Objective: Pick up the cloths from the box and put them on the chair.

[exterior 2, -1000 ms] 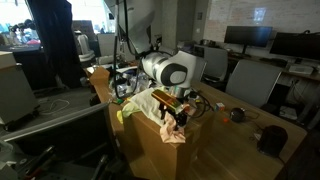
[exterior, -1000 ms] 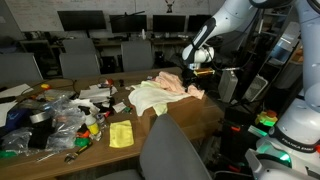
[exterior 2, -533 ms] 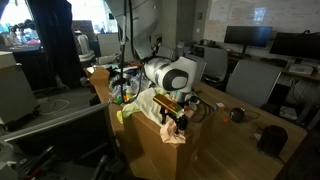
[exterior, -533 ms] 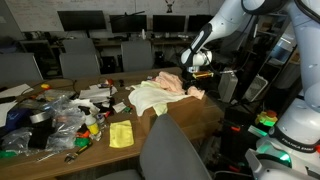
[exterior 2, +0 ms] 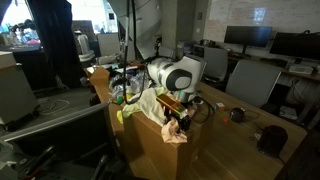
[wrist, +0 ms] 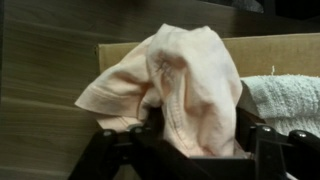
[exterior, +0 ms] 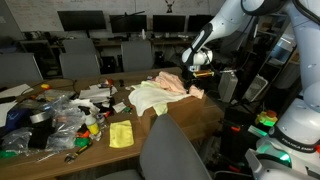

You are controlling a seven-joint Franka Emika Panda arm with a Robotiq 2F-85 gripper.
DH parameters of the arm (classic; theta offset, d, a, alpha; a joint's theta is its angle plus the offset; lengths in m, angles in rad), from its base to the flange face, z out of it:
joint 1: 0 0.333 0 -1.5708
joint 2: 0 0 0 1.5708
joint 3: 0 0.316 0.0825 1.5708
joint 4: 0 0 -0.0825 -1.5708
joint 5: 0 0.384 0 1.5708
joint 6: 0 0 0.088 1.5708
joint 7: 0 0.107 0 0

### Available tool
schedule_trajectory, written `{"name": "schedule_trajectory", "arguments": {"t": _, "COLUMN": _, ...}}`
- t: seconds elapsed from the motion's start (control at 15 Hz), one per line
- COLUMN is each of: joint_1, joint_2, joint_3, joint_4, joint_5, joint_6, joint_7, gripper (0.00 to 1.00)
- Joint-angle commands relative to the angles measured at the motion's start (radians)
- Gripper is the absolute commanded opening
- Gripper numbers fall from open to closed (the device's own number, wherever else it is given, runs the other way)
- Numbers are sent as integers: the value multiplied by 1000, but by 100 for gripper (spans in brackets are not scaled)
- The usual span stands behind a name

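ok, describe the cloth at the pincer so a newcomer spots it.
Find the brown box on the table, heaped with cloths. The cloth at the pincer is bunched on top of the heap. It alone is peach-pink; its neighbours are a pale yellow-green cloth and a white towel.

Peach cloth [wrist: 185, 80] — soft matt fabric, crumpled. White towel [wrist: 285, 100] — rough looped terry. Box [wrist: 120, 55] is plain matt brown cardboard. Table [exterior: 95, 158] is wood-look with a slight sheen. Plastic bags [exterior: 55, 112] are clear, glossy, crinkled. Arm shell [exterior: 240, 20] is smooth glossy white plastic. Chair [exterior: 175, 150] has grey matt padding.
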Motion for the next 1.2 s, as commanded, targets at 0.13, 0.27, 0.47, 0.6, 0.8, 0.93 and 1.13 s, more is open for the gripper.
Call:
{"name": "schedule_trajectory", "arguments": {"t": 0.13, "joint_1": -7, "joint_2": 8, "joint_3": 5, "joint_4": 19, "joint_5": 1, "joint_6": -6, "joint_7": -2, "gripper": 27}}
{"name": "schedule_trajectory", "arguments": {"t": 0.27, "joint_1": -5, "joint_2": -16, "joint_3": 11, "joint_4": -1, "joint_5": 1, "joint_6": -1, "joint_7": -15, "gripper": 13}}
{"name": "schedule_trajectory", "arguments": {"t": 0.47, "joint_1": 6, "joint_2": -85, "joint_3": 14, "joint_4": -61, "joint_5": -5, "joint_6": 27, "joint_7": -36, "gripper": 0}}
{"name": "schedule_trajectory", "arguments": {"t": 0.6, "joint_1": 15, "joint_2": -152, "joint_3": 12, "joint_4": -124, "joint_5": -13, "joint_6": 69, "joint_7": -61, "gripper": 2}}
{"name": "schedule_trajectory", "arguments": {"t": 0.8, "joint_1": 15, "joint_2": -265, "joint_3": 22, "joint_4": -229, "joint_5": -6, "joint_6": 149, "joint_7": -123, "gripper": 2}}
{"name": "schedule_trajectory", "arguments": {"t": 0.93, "joint_1": 6, "joint_2": -369, "joint_3": 35, "joint_4": -323, "joint_5": 9, "joint_6": 206, "joint_7": -198, "gripper": 2}}
{"name": "schedule_trajectory", "arguments": {"t": 1.13, "joint_1": -1, "joint_2": -528, "joint_3": 46, "joint_4": -463, "joint_5": 47, "joint_6": 281, "joint_7": -328, "gripper": 2}}
